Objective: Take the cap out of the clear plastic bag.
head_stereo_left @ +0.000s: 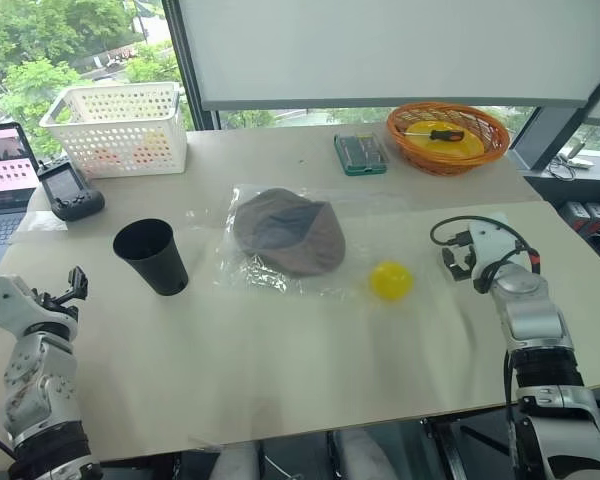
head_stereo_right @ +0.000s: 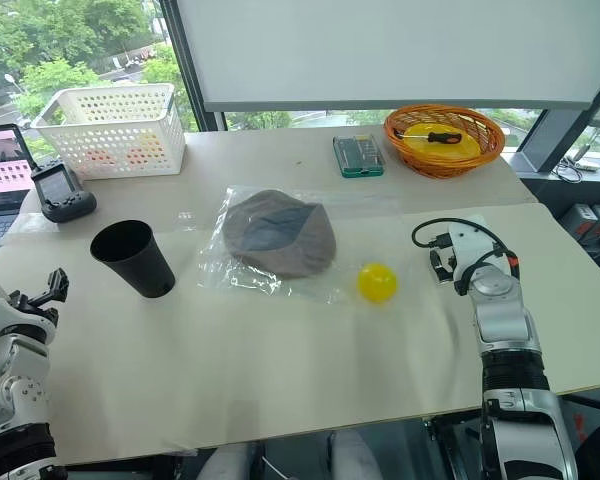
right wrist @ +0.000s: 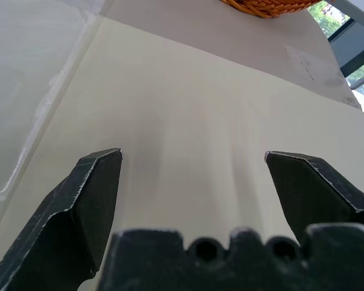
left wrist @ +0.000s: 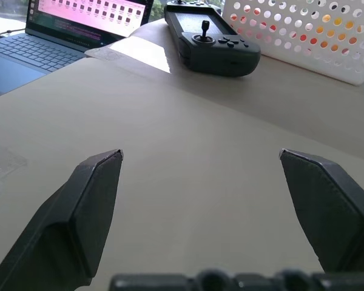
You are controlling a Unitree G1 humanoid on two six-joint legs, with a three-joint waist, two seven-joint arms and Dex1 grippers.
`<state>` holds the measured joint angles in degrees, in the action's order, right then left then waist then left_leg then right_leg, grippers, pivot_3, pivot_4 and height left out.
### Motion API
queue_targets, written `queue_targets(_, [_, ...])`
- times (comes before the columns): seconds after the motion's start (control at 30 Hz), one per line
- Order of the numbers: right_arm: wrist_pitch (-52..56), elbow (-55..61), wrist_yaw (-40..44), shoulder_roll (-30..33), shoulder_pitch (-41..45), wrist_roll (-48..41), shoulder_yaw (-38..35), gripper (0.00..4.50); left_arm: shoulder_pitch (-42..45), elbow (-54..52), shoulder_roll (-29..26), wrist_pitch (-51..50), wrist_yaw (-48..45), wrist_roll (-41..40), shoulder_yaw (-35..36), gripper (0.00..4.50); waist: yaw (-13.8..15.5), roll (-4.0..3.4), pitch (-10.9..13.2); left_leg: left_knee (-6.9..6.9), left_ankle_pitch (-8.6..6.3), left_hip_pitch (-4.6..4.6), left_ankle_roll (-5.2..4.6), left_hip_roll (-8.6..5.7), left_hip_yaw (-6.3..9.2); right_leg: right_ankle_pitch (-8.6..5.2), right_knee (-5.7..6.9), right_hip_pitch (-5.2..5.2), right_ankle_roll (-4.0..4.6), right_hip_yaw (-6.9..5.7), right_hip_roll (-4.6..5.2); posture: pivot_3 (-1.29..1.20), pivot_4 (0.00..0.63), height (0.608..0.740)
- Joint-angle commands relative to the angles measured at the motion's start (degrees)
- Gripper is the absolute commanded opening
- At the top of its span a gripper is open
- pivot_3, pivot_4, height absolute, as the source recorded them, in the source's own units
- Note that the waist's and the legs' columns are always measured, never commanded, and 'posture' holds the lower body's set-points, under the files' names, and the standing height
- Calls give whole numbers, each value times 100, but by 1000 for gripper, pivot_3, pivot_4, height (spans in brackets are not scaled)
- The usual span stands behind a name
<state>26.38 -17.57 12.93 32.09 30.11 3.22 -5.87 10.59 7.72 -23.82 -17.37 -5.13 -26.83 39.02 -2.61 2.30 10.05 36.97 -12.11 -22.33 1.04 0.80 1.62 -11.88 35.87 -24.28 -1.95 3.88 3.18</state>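
Left eye view: one cap [head_stereo_left: 288, 232], one clear plastic bag [head_stereo_left: 242, 268]

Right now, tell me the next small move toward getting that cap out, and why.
Probably bring the right gripper in toward the clear plastic bag. Both grippers stand open with nothing in them, the left gripper to the left of the black cup, and the cap lies inside the bag, just beyond the yellow ball.

You see a soft matt fabric cap [head_stereo_left: 288, 232] inside a glossy, wrinkled clear plastic bag [head_stereo_left: 242, 265], on a smooth matt table [head_stereo_left: 280, 350], beside a black plastic cup [head_stereo_left: 151, 256].
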Motion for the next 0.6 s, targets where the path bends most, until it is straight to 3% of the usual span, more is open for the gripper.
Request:
queue_targets(0.03, [56,613,410,61,48,-442,-264,4500,-147,-167,-439,97,-614,-52,-54,4450,-1,0,0,0,0,0,0,0,0,0,0,0,0,0,0,0,150,736])
queue_targets(0.13, [533,1728,2114,483,218,-1447,-88,4500,-965,-641,-1220,40,-2147,-243,-165,4450,-146,1,9,-3,-1,-12,0,8,-3,0,2,-19,2,9,-11,0,150,736])
queue_targets(0.27, [911,2174,3668,959,314,-2284,221,4500,-1863,-891,-1763,28,-3160,-262,-249,4450,-134,-2,9,-14,-6,0,-5,11,-4,-19,0,-12,-10,5,-5,0,150,736])
queue_targets(0.47, [828,2328,4974,1048,561,-2728,799,4500,-2723,-1516,-2152,-407,-4117,-587,-169,4450,-120,13,14,-12,-6,8,-6,18,-6,-51,2,-9,1,-2,-4,0,150,736])
queue_targets(0.6, [1012,2832,5185,829,608,-3027,1064,4500,-2942,-2072,-2106,-556,-4244,-616,-310,4450,-129,13,15,-13,-9,-4,-6,22,-6,-49,3,-23,-5,-4,-5,0,150,736])
